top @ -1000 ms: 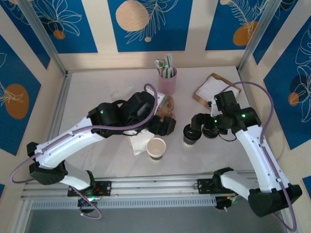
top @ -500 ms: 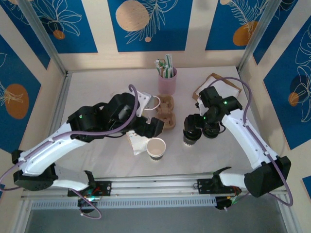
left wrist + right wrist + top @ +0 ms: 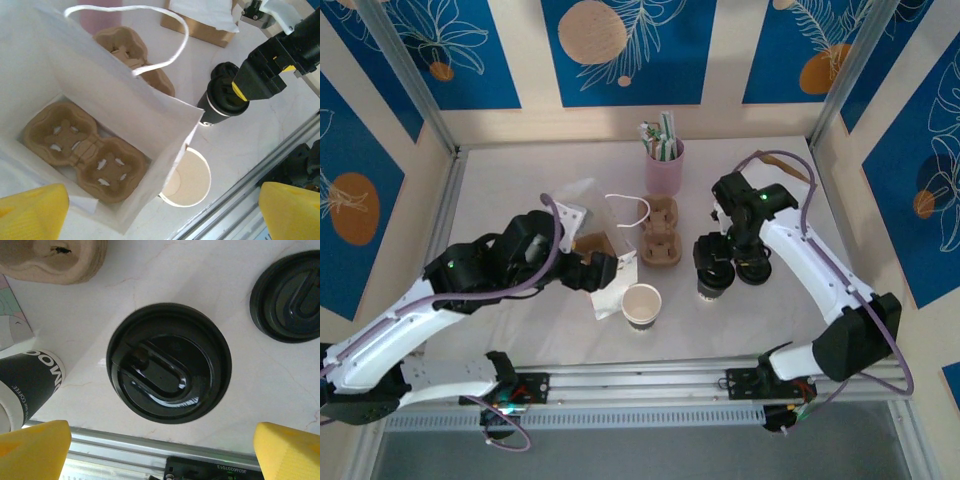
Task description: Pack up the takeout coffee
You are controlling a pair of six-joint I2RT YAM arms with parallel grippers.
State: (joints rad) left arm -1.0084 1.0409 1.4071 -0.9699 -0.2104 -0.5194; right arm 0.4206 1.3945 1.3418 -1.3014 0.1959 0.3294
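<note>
The takeout coffee (image 3: 169,362), a cup with a round black lid, stands on the table right of the middle (image 3: 713,284). My right gripper (image 3: 160,450) hovers open straight above it, one yellow fingertip on each side, touching nothing. In the top view that gripper (image 3: 728,262) partly covers the cup. My left gripper (image 3: 160,215) is open and holds nothing; it looks down into an open white paper bag (image 3: 125,100) with a brown cup carrier (image 3: 85,152) lying on its bottom. The coffee (image 3: 220,105) stands to the right of the bag.
A lidless paper cup (image 3: 642,305) stands just beside the bag's near corner. A second brown carrier (image 3: 660,235) lies behind it, and a loose black lid (image 3: 290,297) beside the coffee. A pink cup of straws (image 3: 665,165) and a napkin holder (image 3: 760,185) stand at the back.
My left arm has moved to the left, over the open bag, with its jaws spreading a little. The right arm has swung inward while its gripper stayed over the coffee.
</note>
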